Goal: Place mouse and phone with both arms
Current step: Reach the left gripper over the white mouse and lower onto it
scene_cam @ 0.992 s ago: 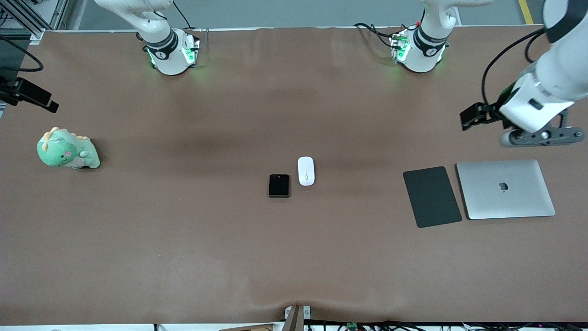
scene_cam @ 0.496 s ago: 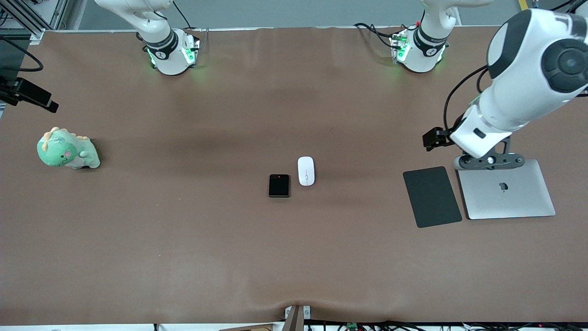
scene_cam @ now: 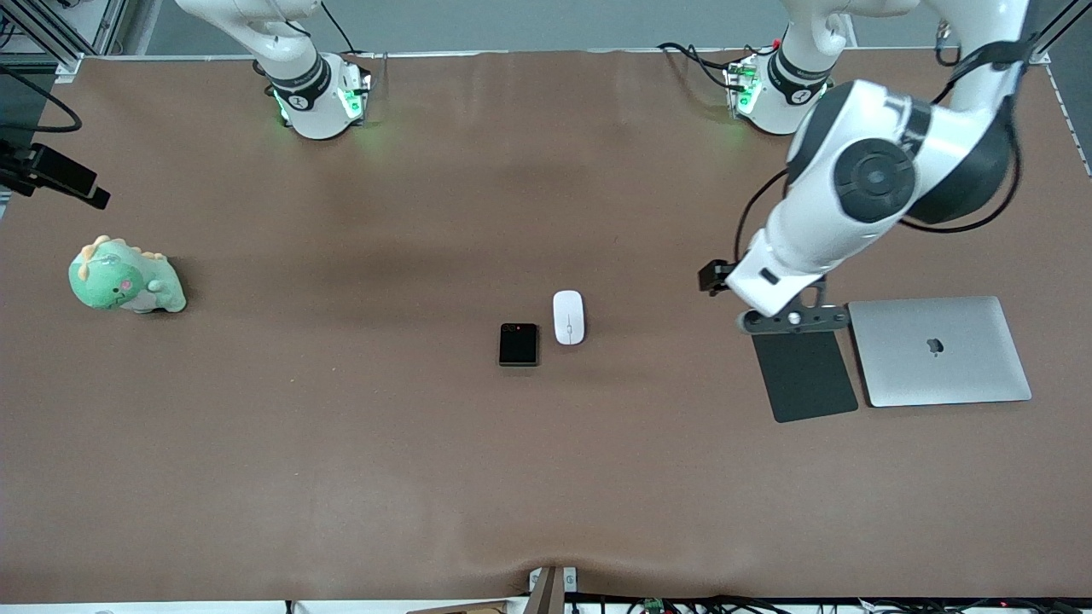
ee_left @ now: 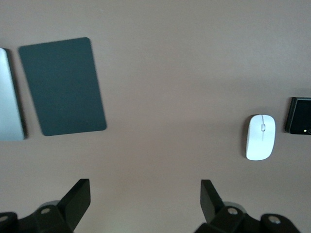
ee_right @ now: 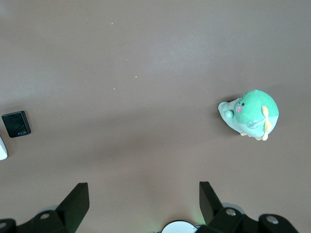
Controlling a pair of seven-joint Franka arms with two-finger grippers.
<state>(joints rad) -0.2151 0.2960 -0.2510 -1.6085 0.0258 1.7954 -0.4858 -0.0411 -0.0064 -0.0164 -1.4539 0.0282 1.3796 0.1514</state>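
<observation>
The white oval mouse [scene_cam: 568, 317] lies near the table's middle. The black folded phone [scene_cam: 519, 344] lies beside it, slightly nearer the front camera and toward the right arm's end. Both show in the left wrist view, mouse [ee_left: 260, 137] and phone [ee_left: 300, 115]. My left gripper [ee_left: 144, 204] is open and empty. The left arm's hand [scene_cam: 781, 286] hangs over the farther edge of the dark grey pad [scene_cam: 804, 365], apart from the mouse. My right gripper [ee_right: 143, 204] is open and empty, high above the table near its own base. It shows at the left edge of the front view. The phone [ee_right: 16, 124] shows in the right wrist view.
A closed silver laptop [scene_cam: 938, 350] lies beside the pad at the left arm's end. A green plush dinosaur [scene_cam: 124, 278] sits at the right arm's end and also shows in the right wrist view [ee_right: 250, 115]. The brown table cover [scene_cam: 341, 443] is bare elsewhere.
The left arm has swung from above the laptop's end toward the table's middle and now hangs over the dark pad's farther edge. Mouse, phone and right arm have not moved.
</observation>
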